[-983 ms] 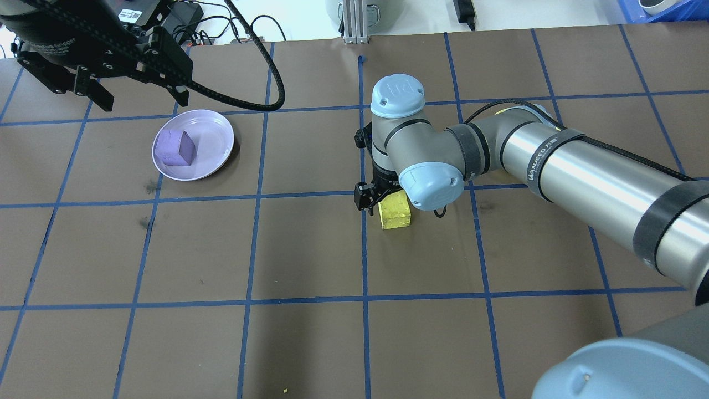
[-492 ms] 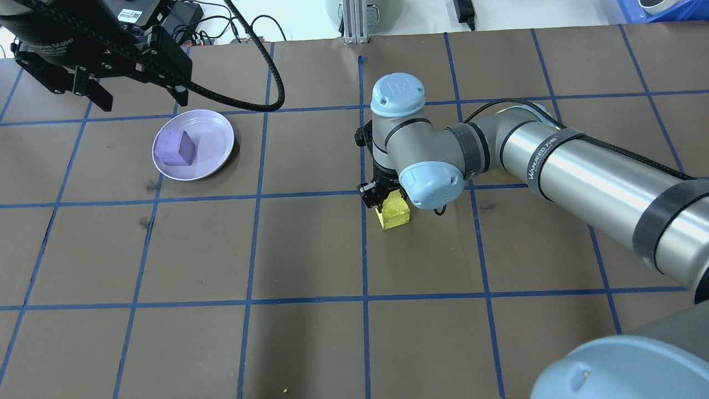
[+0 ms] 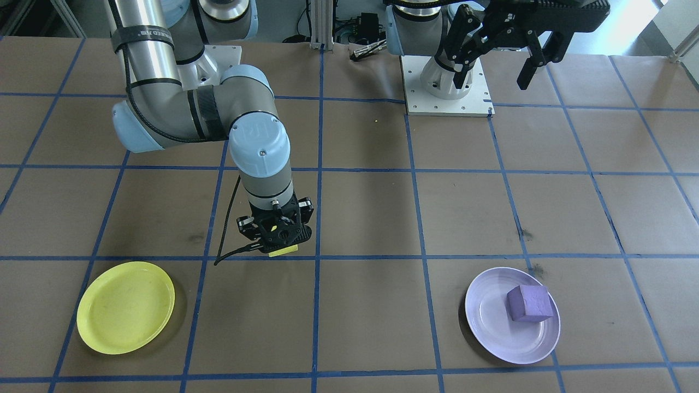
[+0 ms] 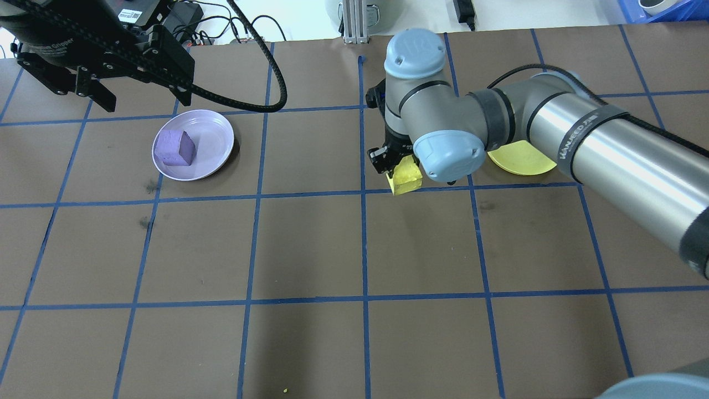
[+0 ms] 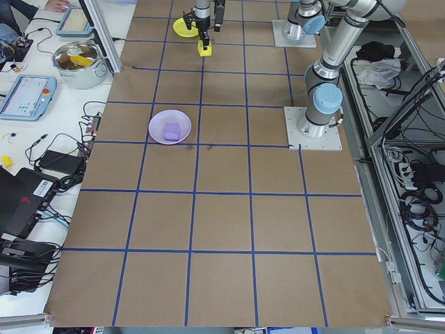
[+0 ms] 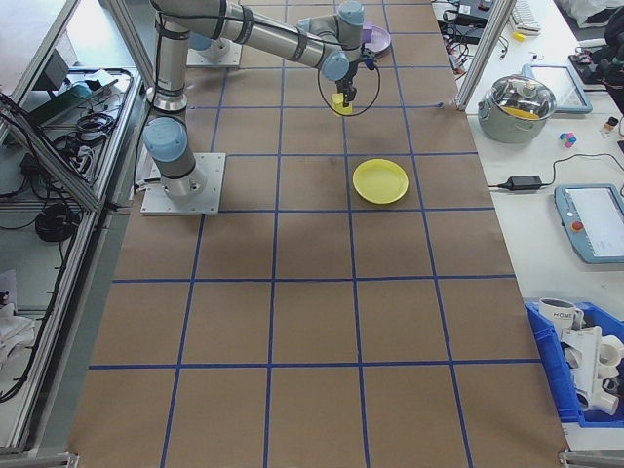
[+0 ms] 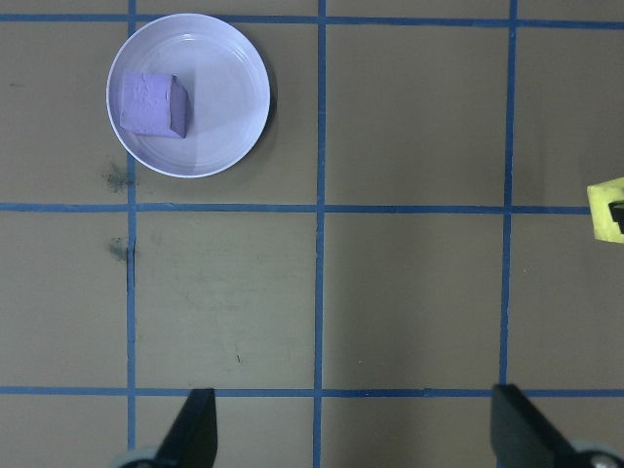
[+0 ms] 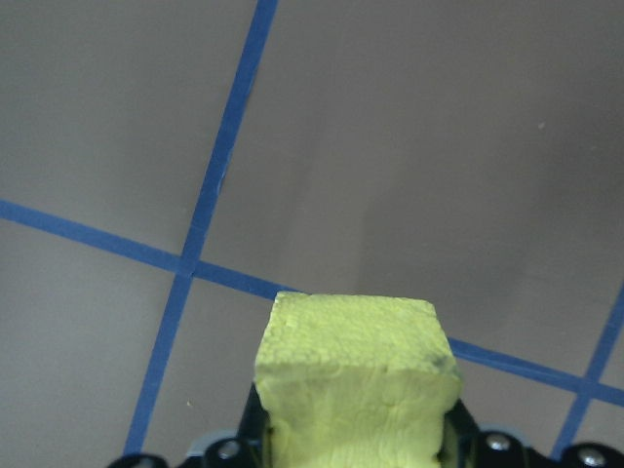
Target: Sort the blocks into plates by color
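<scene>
My right gripper [image 4: 397, 166] is shut on the yellow block [image 4: 406, 180] and holds it above the brown table; the wrist view shows the yellow block [image 8: 356, 375] pinched between the fingers. The yellow plate [image 3: 125, 307] lies bare on the table, and the overhead view shows the yellow plate [image 4: 520, 159] partly hidden behind the right arm. Inside the lavender plate [image 4: 213, 138] rests the purple block [image 4: 174, 148]. My left gripper [image 7: 356, 429] hangs open and empty, high near the lavender plate [image 7: 234, 93].
Blue tape lines grid the brown table [image 4: 310, 249]. A black cable [image 4: 266, 94] loops from the left arm over the far edge. Two arm base plates [image 3: 448, 93] sit at the robot's side. A pot [image 6: 526, 102] and tablets stand on a side bench.
The right gripper's fingers closed on the yellow block, then lifted it off the table and carried it away from the robot, toward the yellow plate. The left arm stayed nearly still.
</scene>
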### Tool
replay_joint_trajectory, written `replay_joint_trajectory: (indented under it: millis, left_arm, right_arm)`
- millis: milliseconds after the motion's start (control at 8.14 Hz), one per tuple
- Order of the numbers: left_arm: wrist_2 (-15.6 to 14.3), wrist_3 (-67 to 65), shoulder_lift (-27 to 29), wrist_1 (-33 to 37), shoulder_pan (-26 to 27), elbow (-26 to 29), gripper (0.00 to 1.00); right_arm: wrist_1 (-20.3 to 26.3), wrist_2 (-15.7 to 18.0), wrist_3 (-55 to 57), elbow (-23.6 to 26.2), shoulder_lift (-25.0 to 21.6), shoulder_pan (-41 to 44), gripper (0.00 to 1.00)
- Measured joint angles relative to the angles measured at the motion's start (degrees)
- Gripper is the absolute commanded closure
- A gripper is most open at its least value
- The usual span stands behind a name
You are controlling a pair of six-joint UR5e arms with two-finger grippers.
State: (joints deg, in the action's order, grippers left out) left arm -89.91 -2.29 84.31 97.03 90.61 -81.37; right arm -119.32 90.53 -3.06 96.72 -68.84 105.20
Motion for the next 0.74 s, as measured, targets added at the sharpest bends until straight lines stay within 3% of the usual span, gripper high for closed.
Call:
replay_joint_trajectory:
  millis: [369, 737]
  left_arm:
    - [0.24, 0.0, -0.18, -0.07, 0.01, -0.02, 0.0]
    - [0.26, 0.0, -0.33, -0.09, 0.0, -0.09, 0.0]
  right_arm:
    - [0.83, 2.24, -3.04, -3.32, -3.41, -7.04, 1.0]
    - [0.12, 2.86, -12.05, -3.69, -2.92, -16.55, 1.0]
